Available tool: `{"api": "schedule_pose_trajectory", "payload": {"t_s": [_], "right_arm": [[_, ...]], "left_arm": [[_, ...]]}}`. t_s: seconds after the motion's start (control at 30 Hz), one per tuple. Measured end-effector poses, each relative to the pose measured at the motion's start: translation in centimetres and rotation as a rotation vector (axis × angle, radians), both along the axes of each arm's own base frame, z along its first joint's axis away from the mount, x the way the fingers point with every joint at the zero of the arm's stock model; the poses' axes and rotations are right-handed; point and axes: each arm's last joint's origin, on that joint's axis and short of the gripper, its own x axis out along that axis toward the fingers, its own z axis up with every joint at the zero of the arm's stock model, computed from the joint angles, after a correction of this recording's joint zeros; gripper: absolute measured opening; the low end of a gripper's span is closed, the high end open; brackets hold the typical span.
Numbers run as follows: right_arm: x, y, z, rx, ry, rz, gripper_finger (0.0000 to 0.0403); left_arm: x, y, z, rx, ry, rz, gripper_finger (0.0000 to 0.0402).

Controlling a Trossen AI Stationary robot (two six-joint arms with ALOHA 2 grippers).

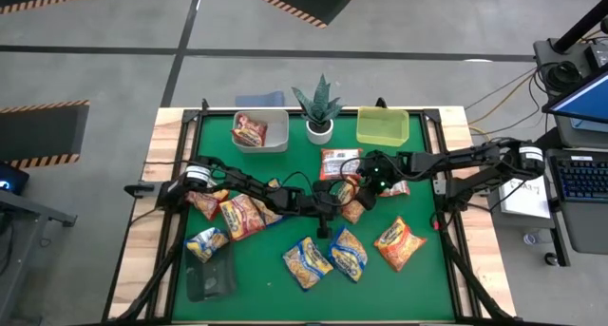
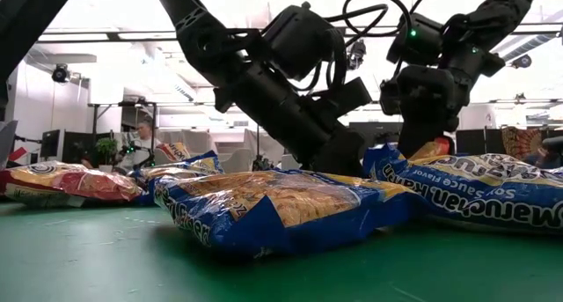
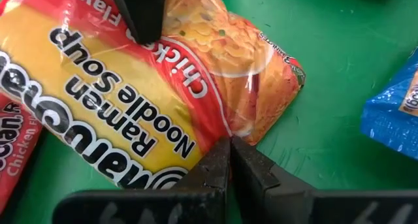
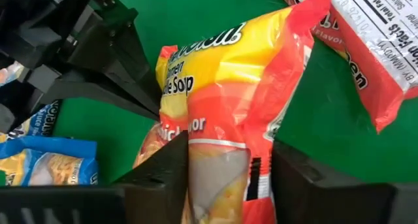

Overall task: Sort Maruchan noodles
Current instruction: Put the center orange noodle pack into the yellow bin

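Note:
An orange-yellow chicken-flavour noodle packet (image 1: 353,210) lies mid-table between my two grippers. My left gripper (image 3: 230,142) reaches in from the table's left and is shut at the packet's long side. My right gripper (image 4: 230,145) comes from the right, slanting down, with one end of the same packet filling the gap between its fingers. Other noodle packets lie flat on the green mat: a red-white one (image 1: 340,163), an orange one (image 1: 399,242), blue-yellow ones (image 1: 349,253) and red ones (image 1: 242,215). My left gripper pinches the packet's long side edge (image 3: 219,134) between its two fingertips, slanting down from the table's left. The rest of the packet spreads out on the mat beyond the fingers. My right gripper has the packet's short end (image 4: 222,162) between its two fingers (image 4: 173,168), slanting down from the table's right. The fingers lie along the packet's length, and the plastic bunches up between them.
At the far edge stand a grey bin (image 1: 275,136) with a red packet inside, a potted green plant (image 1: 319,107) and a yellow-green bin (image 1: 382,126). A dark container (image 1: 211,278) sits near the front left corner. A blue packet (image 2: 281,209) lies close by the low camera.

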Motion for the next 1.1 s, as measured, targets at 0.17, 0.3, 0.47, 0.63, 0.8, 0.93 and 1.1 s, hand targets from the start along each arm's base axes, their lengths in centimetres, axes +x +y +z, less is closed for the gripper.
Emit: {"api": "schedule_pose_trajectory", "payload": {"t_s": [0.17,0.3,0.47,0.63,0.8,0.93,1.1], "right_arm": [[-0.1,0.1,0.4,0.017,-0.019,0.001,0.0112],[-0.2,0.2,0.8,0.021,-0.037,-0.003,0.0089],[-0.4,0.2,1.4,0.023,-0.065,-0.013,0.0073],[-0.5,0.2,2.0,0.041,-0.091,-0.044,0.0063],[-0.4,0.5,3.6,0.053,-0.144,-0.053,0.0057],[0.0,0.6,5.7,0.054,-0.197,-0.052,0.0058],[0.5,0.5,9.0,0.030,-0.216,-0.055,0.0056]], "left_arm": [[-0.2,0.0,1.0,0.023,0.004,-0.018,0.0000],[-0.7,0.1,2.3,0.049,0.030,-0.029,0.0000],[-2.0,0.2,5.3,0.090,0.082,-0.043,0.0000],[-3.6,0.5,9.6,0.177,0.049,-0.072,0.0000],[-6.0,0.9,14.3,0.262,-0.094,-0.114,0.0000],[-8.6,1.4,17.1,0.308,-0.171,-0.082,0.0000],[-11.9,2.1,18.9,0.348,-0.231,0.040,0.0000]]}}
